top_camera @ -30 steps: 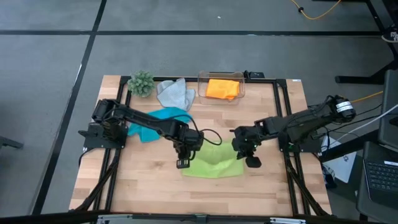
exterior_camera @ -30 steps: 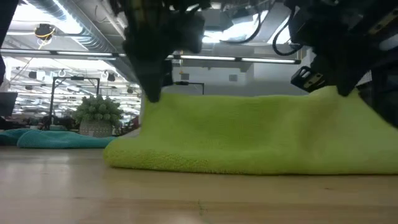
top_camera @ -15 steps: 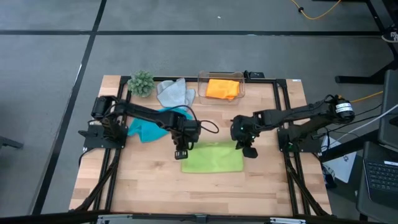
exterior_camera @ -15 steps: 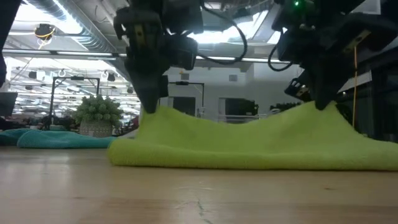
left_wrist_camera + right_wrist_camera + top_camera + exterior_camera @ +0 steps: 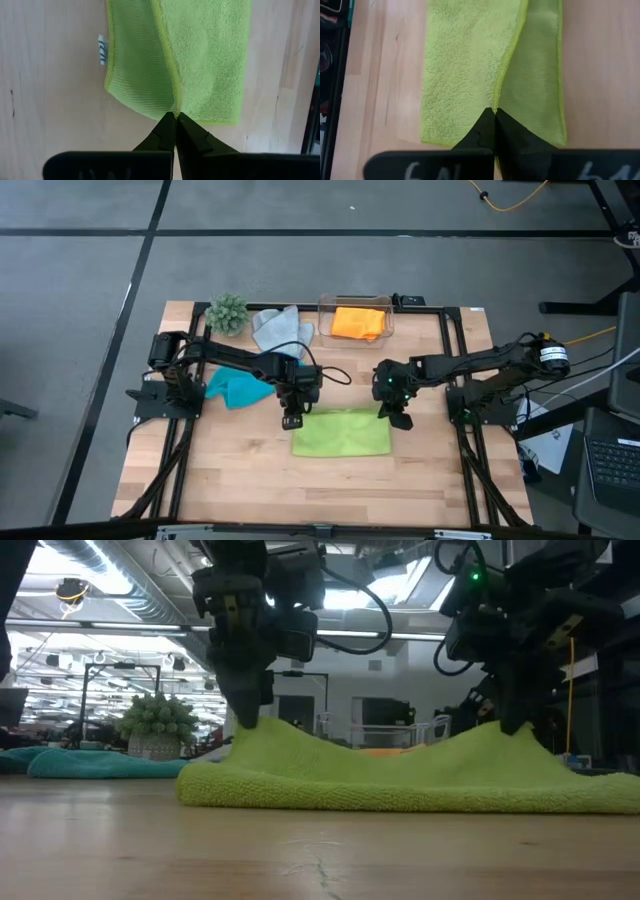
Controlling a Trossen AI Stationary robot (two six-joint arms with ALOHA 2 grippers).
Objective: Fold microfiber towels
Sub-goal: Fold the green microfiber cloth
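The lime green towel lies near the table's middle with one layer drawn over the other. My left gripper is shut on its far left corner. My right gripper is shut on its far right corner. In the low view both held corners stand up as peaks, and the edge sags between them. The turquoise towel and the grey towel lie crumpled at the far left. The orange towel sits in a clear box. My left gripper pinches the upper layer's corner between its two fingertips, right at the hem. The fingers come from above, slanting down. The corner is raised a little off the table; the rest of the towel lies flat. My right gripper pinches the upper layer's other far corner at the hem between its fingertips, slanting down from above. That corner stands raised too, and the towel below it rests on the table.
A small green plant stands at the far left corner. The clear box is at the far middle. Bare wood lies between the green towel and the near edge.
Both grippers have gone toward the table's far edge and sunk a little, staying shut on the towel's corners. The held edge has come over with them, so the bunched towel now lies folded over and flatter, its near fold staying on the table.
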